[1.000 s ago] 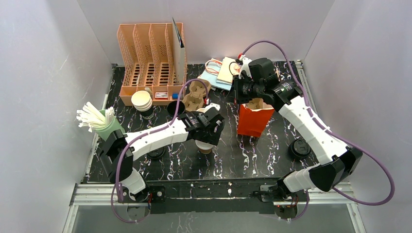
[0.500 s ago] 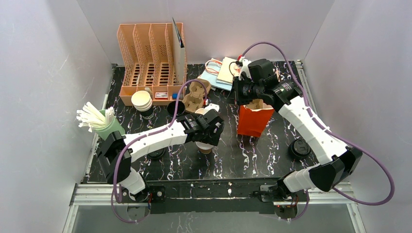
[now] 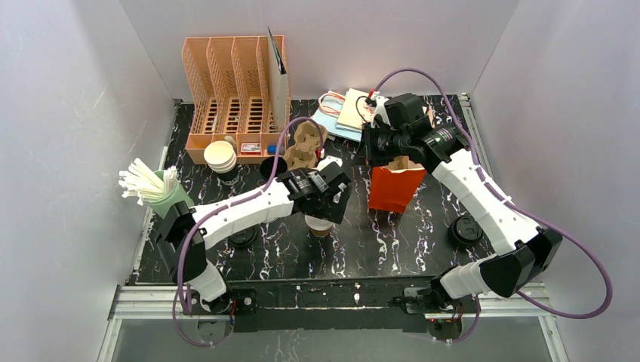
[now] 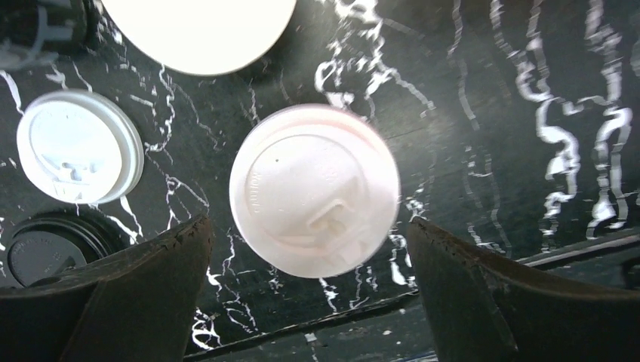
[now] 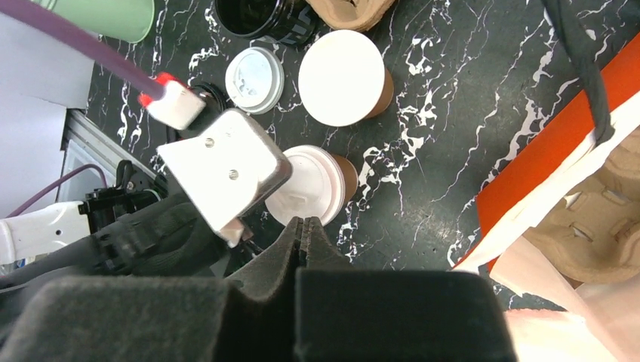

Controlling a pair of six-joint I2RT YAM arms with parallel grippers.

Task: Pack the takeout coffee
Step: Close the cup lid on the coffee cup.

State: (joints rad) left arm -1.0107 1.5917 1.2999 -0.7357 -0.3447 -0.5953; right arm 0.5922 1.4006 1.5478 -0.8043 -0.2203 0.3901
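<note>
Coffee and left claw: the takeout coffee (image 4: pixel 313 188) stands upright on the black marbled counter (image 4: pixel 490 113). It is straight beneath the left claw (image 4: pixel 309 230), centred between the claw's two fingers (image 4: pixel 151 302).
Left claw: released and spread wide. A strip of counter shows between each finger and the cup's lid, and the claw touches nothing.
Right claw (image 5: pixel 302 230): clenched, pads pressed together with nothing visible between them. It hangs over the far rim of the red paper bag (image 3: pixel 394 188), apart from the coffee.
Coffee's look: a white plastic lid with a raised sip tab sits on the rim. The right wrist view shows a brown kraft wall below it.
Coffee's place: mid-counter, just left of the red bag.
Neighbours: a loose white lid (image 4: pixel 79 147), a black lid (image 4: pixel 45 249), and a second kraft cup (image 5: pixel 343 75) with a flat white top.
In the bag: a moulded cardboard cup carrier (image 5: pixel 596 226).
</note>
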